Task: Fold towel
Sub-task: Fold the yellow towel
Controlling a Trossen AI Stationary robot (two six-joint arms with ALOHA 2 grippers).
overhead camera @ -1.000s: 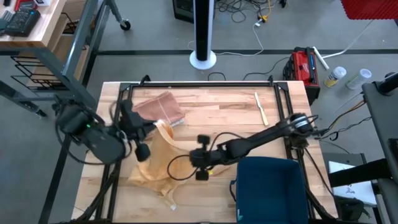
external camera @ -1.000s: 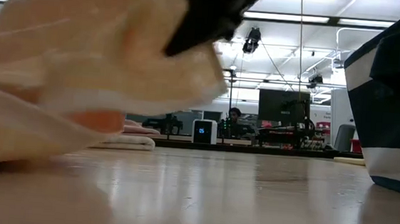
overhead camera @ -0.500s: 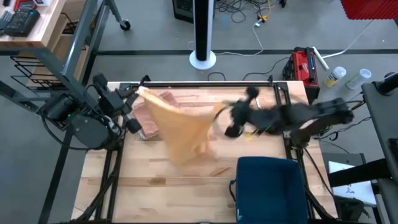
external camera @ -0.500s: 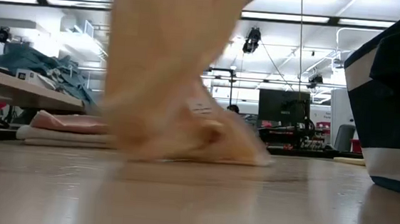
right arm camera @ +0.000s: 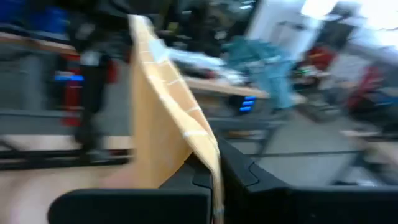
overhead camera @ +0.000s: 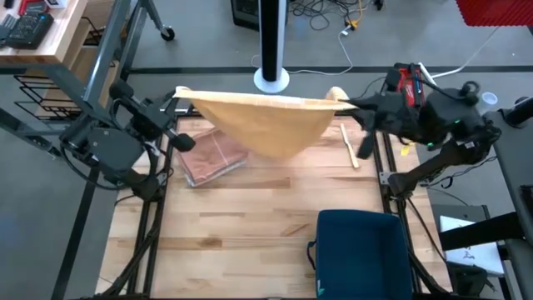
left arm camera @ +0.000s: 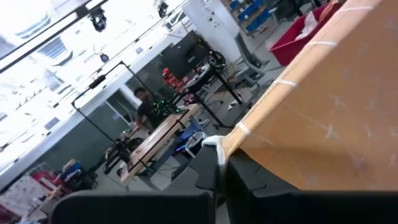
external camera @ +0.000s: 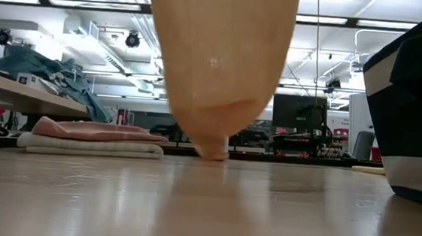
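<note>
A tan towel with thin white stripes hangs spread over the far part of the table, held up between my two grippers. My left gripper is shut on its left top corner, and my right gripper is shut on its right top corner. In the low view the towel narrows downward, and its lowest tip hangs close to the tabletop. Whether that tip touches the wood, I cannot tell. My left gripper pinches the towel's top corner between its two fingers, which lie about level and come from the table's left. The top hem runs away from them drawn taut. My right gripper pinches the opposite top corner at the hem between its two fingers, level, from the table's right. The cloth hangs below, lifted off the wood.
A folded pink towel lies on the table's far left, under the hanging cloth. A dark blue bin stands at the near right. A thin wooden stick lies at the far right. The near left of the table is bare wood.
My right gripper has risen fast from the table's middle toward the far right corner, carrying its towel corner. My left gripper has risen and turned toward the far left. The towel, crumpled on the table a second ago, is now lifted and spread taut between them.
</note>
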